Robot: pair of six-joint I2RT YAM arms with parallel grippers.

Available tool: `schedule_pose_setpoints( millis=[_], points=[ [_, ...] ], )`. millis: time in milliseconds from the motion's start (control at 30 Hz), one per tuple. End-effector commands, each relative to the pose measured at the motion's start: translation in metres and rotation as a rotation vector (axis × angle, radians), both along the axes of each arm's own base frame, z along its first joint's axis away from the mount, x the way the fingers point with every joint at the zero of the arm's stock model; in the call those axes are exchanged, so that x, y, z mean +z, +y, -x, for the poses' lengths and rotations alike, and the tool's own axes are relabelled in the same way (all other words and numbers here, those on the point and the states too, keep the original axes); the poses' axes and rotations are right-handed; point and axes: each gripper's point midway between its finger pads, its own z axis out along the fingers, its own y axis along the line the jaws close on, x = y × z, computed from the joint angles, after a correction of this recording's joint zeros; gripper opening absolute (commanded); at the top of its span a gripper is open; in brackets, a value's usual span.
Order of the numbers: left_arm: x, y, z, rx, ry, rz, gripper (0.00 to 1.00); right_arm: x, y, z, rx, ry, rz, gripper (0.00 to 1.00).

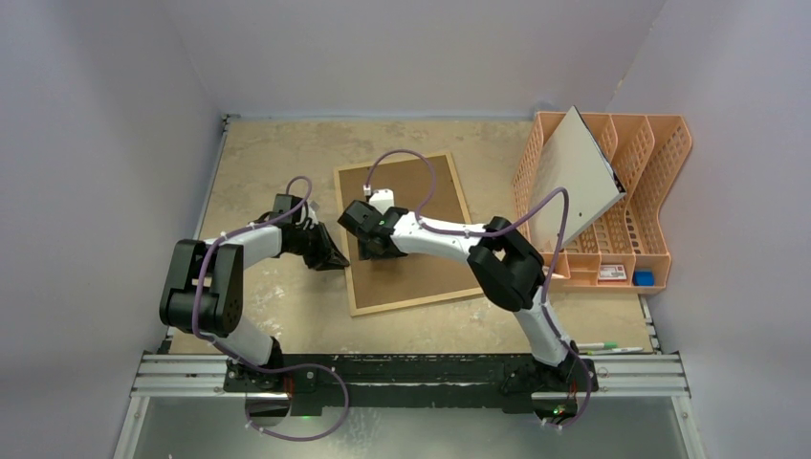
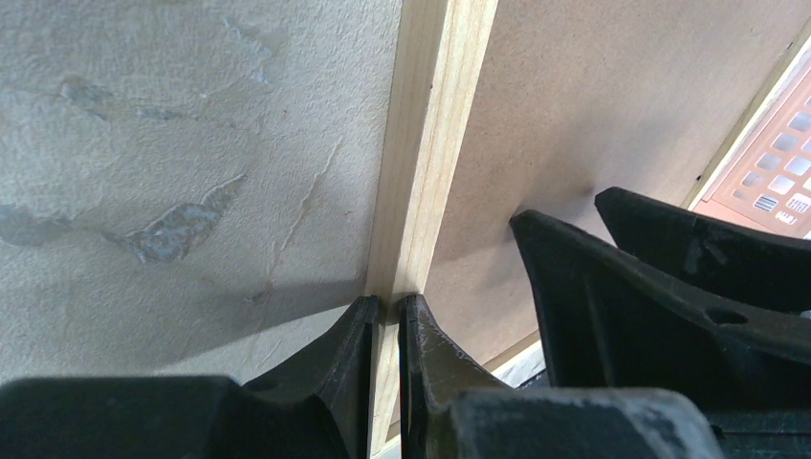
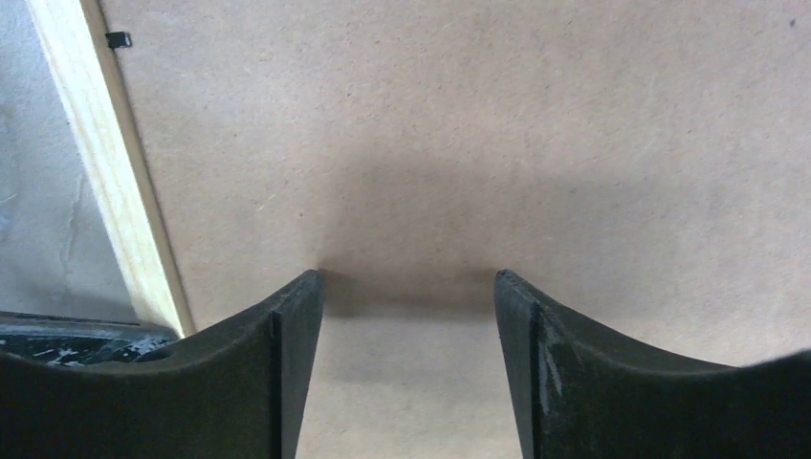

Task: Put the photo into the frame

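Note:
The frame (image 1: 435, 191) lies back-up in the middle of the table, its brown fibreboard back (image 3: 478, 124) facing up inside the light-wood rail (image 2: 430, 143). My left gripper (image 1: 337, 260) is at the frame's left side, shut on that wooden rail; the left wrist view shows the rail pinched between the fingertips of the left gripper (image 2: 387, 301). My right gripper (image 1: 368, 251) stands open just to the right of it, and in the right wrist view the right gripper (image 3: 408, 279) has both tips down on the fibreboard with nothing between them. The photo is out of view.
An orange plastic file rack (image 1: 650, 191) stands at the back right with a grey-white board (image 1: 574, 177) leaning in it. Pens (image 1: 602, 346) lie near the front right edge. A small black clip (image 3: 117, 39) sits by the frame's rail.

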Motion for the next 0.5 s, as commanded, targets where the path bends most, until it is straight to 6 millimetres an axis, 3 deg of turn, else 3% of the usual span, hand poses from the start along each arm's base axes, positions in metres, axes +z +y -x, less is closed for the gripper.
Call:
schedule_pose_setpoints(
  millis=[0,100,267,467],
  points=[
    [-0.043,0.039,0.031,0.027,0.139,-0.227,0.09,0.014,0.002,-0.007,0.073,-0.063,-0.011,0.71],
    [-0.043,0.038,0.032,0.026,0.144,-0.220,0.09,0.001,0.017,0.007,0.155,-0.019,-0.031,0.73],
    [-0.043,0.037,0.033,0.024,0.147,-0.216,0.08,0.006,0.049,0.029,0.308,-0.004,-0.130,0.69],
    [-0.043,0.037,0.031,0.026,0.149,-0.216,0.08,-0.011,0.045,0.042,0.359,0.029,-0.056,0.72]
  ],
)
